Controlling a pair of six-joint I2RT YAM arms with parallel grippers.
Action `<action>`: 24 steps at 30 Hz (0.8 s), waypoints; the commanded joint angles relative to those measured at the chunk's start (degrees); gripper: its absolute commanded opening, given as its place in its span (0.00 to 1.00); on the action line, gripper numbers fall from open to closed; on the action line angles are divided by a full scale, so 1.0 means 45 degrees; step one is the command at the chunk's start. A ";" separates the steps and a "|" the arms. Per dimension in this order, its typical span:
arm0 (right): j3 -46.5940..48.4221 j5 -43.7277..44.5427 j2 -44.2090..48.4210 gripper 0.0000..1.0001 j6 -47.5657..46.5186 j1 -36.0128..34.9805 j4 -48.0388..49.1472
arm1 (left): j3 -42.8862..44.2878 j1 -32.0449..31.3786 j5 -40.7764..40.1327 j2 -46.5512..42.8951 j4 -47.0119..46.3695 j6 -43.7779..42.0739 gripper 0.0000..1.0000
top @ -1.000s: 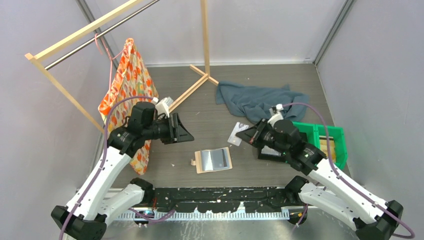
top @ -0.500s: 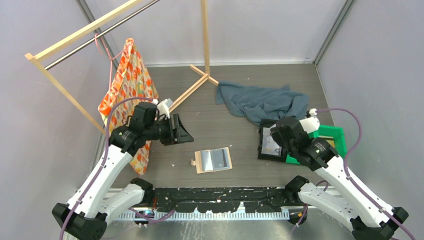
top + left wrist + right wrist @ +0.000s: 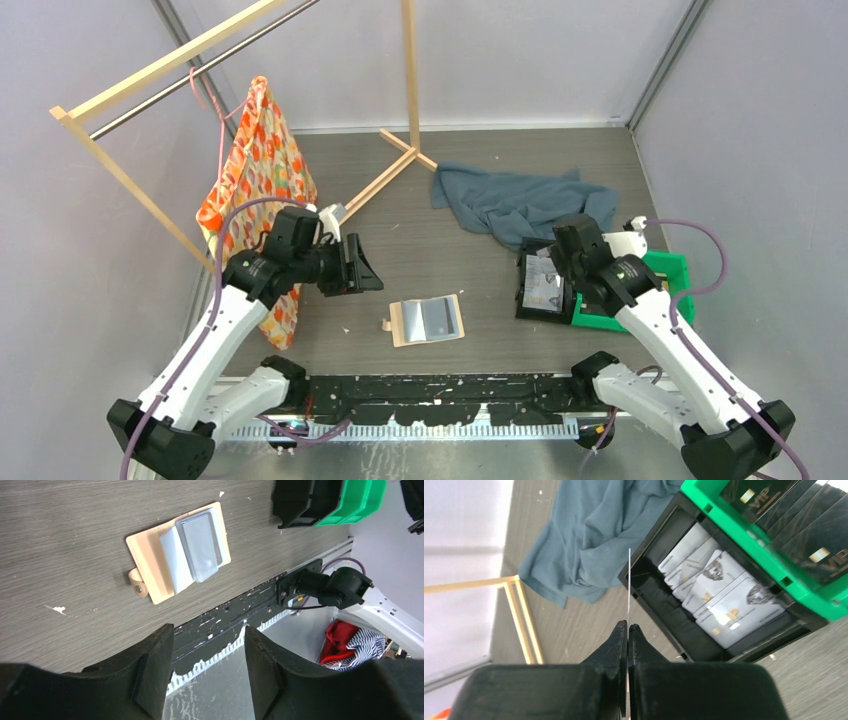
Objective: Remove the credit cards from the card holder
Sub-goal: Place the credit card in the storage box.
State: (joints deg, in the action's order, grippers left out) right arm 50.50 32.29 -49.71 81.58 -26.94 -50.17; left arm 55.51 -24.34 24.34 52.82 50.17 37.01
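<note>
The card holder [image 3: 427, 320] is lying open and flat on the counter [image 3: 440, 250], between the two arms and near the front edge. Its pale blue-grey pockets are facing up and its little tab is pointing left. The left hand [image 3: 363, 271] is hovering above the counter to the holder's left, its fingers [image 3: 150, 670] standing spread with nothing between them. The right hand [image 3: 628, 628] is pinching a thin credit card [image 3: 629, 580], seen edge-on, and is holding it above the black tray [image 3: 664, 605], which is carrying pale printed cards [image 3: 724, 605]. A green bin [image 3: 754, 542] of dark cards is sitting against the tray. A blue-grey towel [image 3: 510, 200] is lying just behind both.
</note>
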 commanded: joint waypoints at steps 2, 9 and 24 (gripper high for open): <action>0.0001 -0.0229 -0.0164 0.01 0.3806 0.0203 0.0781 | 0.0295 0.0056 -0.0338 0.0251 0.0132 -0.0446 0.56; 0.1384 0.1193 -0.1798 0.01 0.8027 0.0189 -0.2510 | 0.0984 0.0042 -0.1099 0.0821 0.1266 -0.1363 0.56; -0.2328 0.1151 -0.0552 0.01 0.7703 0.0356 0.1035 | 0.0275 0.0055 -0.0383 0.1040 0.0063 -0.0759 0.56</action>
State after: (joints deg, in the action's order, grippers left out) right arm 42.54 34.24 -53.82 117.16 -26.00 -51.29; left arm 57.49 -24.34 21.23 57.10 52.38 34.24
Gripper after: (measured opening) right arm 0.023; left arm 0.560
